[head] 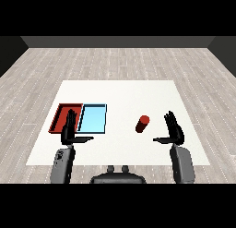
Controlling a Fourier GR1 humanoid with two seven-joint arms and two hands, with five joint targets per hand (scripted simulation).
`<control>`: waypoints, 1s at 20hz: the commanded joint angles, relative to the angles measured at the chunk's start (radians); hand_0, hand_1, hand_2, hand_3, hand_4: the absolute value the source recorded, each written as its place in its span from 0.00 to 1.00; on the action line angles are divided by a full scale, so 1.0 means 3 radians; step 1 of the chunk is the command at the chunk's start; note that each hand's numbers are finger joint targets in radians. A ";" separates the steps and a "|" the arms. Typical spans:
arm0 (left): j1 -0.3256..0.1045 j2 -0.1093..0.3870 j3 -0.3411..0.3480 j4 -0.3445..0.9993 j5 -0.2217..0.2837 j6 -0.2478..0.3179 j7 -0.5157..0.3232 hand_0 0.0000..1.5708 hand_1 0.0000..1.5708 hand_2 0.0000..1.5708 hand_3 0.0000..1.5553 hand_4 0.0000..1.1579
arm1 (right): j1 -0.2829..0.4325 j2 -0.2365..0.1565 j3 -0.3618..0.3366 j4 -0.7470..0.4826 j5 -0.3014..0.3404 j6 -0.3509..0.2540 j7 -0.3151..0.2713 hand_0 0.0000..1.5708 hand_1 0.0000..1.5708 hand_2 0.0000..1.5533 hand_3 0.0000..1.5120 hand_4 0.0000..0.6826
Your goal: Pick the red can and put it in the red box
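Note:
The red can (pixel 142 123) stands slightly tilted on the white table, right of the middle. My right hand (pixel 173 130) is open to the can's right, fingers straight up and thumb pointing left, a short gap away from it. At the table's left lies the red tray (pixel 61 115), with nothing in it that I can see. My left hand (pixel 69 129) is open too, held upright in front of the red tray's near right corner and covering part of it.
The light blue tray (pixel 94 118) lies right beside the red tray, between it and the can. The white table (pixel 120 93) reaches well beyond both hands; a grey wood floor surrounds it.

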State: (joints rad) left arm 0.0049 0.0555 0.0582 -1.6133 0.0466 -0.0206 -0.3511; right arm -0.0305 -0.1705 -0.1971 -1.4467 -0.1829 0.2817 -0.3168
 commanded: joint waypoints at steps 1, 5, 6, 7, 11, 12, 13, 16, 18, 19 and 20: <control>0.0149 -0.0077 -0.0116 -0.0089 -0.0156 0.0086 -0.0079 0.00 0.00 0.00 0.00 0.00 | 0.0072 -0.0123 -0.0125 -0.0086 -0.0091 0.0110 0.0055 0.00 0.00 0.00 0.00 0.00; -0.0165 0.0031 0.0089 0.0320 -0.0024 -0.0009 -0.0175 0.00 0.00 0.00 0.00 0.00 | -0.0200 0.0034 -0.0011 0.0328 0.0092 -0.0024 -0.0167 0.00 0.00 0.00 0.00 0.00; 0.0164 0.0036 0.0023 -0.0194 0.0014 -0.0032 0.0064 0.00 0.00 0.00 0.00 0.00 | -0.0133 -0.0107 -0.0146 0.0211 -0.0082 0.0105 -0.0014 0.00 0.00 0.00 0.00 0.00; 0.0052 -0.0153 -0.0157 0.0155 -0.0201 0.0114 -0.0208 0.00 0.00 0.00 0.00 0.00 | -0.0017 0.0050 -0.0054 0.0340 0.0045 0.0059 -0.0308 0.00 0.00 0.00 0.00 0.00; 0.0096 -0.0035 -0.0042 0.0019 -0.0068 0.0018 -0.0099 0.00 0.00 0.00 0.00 0.00 | -0.0255 -0.0056 -0.0056 0.0281 -0.0008 0.0036 0.0002 0.00 0.00 0.00 0.00 0.00; 0.0215 0.0009 -0.0008 -0.0100 0.0023 -0.0075 -0.0058 0.00 0.00 0.00 0.00 0.00 | -0.0263 -0.0010 -0.0042 0.0438 0.0041 0.0025 -0.0145 0.00 0.00 0.00 0.00 0.00; 0.0180 0.0000 -0.0001 -0.0139 0.0023 -0.0057 -0.0059 0.00 0.00 0.00 0.00 0.00 | -0.0170 0.0011 -0.0040 0.0444 0.0008 0.0106 -0.0255 0.00 0.00 0.00 0.00 0.00; -0.0023 -0.0074 -0.0073 -0.0102 -0.0049 0.0075 0.0120 0.00 0.00 0.00 0.00 0.00 | -0.0437 0.0051 -0.0012 0.0469 -0.0064 -0.0034 0.0072 0.00 0.00 0.00 0.00 0.00; -0.0009 -0.0031 0.0002 -0.0186 0.0011 0.0074 0.0196 0.00 0.00 0.00 0.00 0.00 | -0.0575 0.0095 0.0015 0.0803 -0.0010 -0.0018 -0.0096 0.00 0.00 0.00 0.00 0.00; -0.0077 -0.0052 0.0005 0.0118 0.0039 -0.0008 -0.0007 0.00 0.00 0.00 0.00 0.00 | -0.0568 0.0207 0.0052 0.0577 -0.0043 -0.0177 0.0056 0.00 0.00 0.00 0.00 0.00; 0.0235 -0.0057 -0.0066 -0.0161 0.0009 -0.0043 -0.0062 0.00 0.00 0.00 0.00 0.00 | -0.0839 0.0093 -0.0043 0.1070 -0.0025 -0.0104 -0.0108 0.00 0.00 0.00 0.00 0.00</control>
State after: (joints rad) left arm 0.0227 0.0413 0.0500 -1.6276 0.0467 -0.0190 -0.3520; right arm -0.1922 -0.1518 -0.2057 -1.2408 -0.1918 0.2676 -0.3344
